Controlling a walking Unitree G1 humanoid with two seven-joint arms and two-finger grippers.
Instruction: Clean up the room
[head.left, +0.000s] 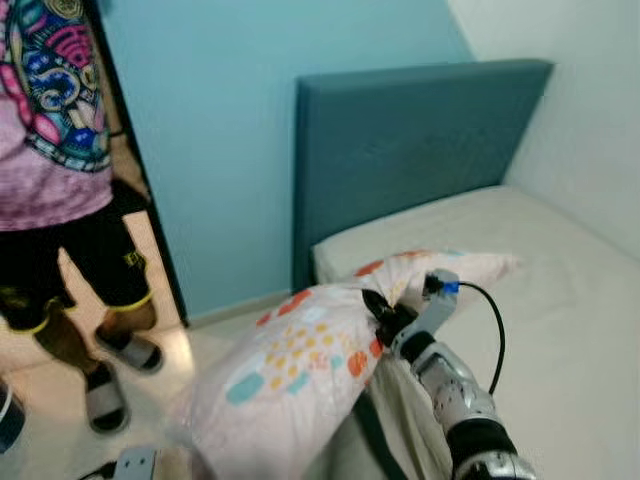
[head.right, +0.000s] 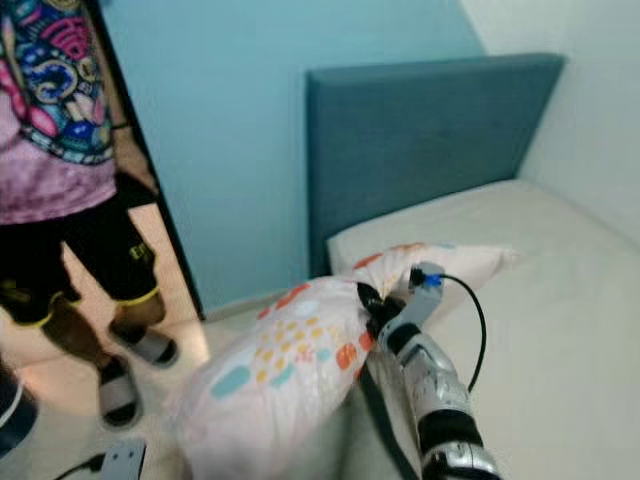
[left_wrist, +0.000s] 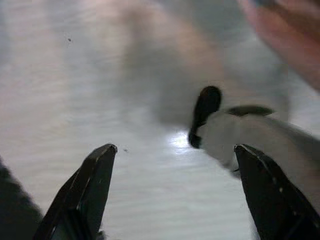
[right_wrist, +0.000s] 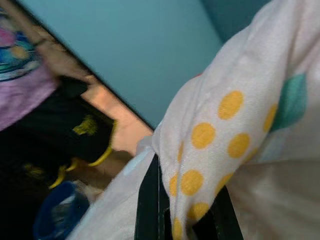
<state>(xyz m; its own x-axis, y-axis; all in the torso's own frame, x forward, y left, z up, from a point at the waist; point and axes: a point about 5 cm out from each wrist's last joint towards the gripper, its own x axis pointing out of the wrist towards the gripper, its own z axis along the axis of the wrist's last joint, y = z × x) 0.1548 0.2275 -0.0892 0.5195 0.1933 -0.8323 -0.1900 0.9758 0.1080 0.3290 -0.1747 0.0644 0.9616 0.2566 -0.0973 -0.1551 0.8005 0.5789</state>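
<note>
while the right gripper (head.left: 380, 308) is clamped on a bunched fold of the spotted pillow (head.left: 300, 375), the pillow hangs half off the near head corner of the bed (head.left: 560, 330), its far end resting on the mattress just before the blue headboard (head.left: 410, 140) and its bulkier end sagging out over the floor (head.left: 60, 400) beyond the bed's side edge. in the right wrist view the two black fingers (right_wrist: 150, 210) sit close together with cloth pinched between them, so the grip looks firm though only on fabric, not on the stuffing. the relation that matters next is this: the pillow's long axis runs slantwise from the floor side up toward the headboard, and most of its weight lies to the robot's left of the gripper, off the bed. to set it down properly the right arm would likely need to draw that hanging end up and across, toward the head edge of the mattress. the left gripper (left_wrist: 175, 200) is nearer the drooping end, low over the shiny floor with its fingers spread wide and holding nothing; a grey-and-black shape just ahead of it is too blurred to name. a person (head.left: 60, 180) in sandals stands in the doorway, well apart from the bed.
</note>
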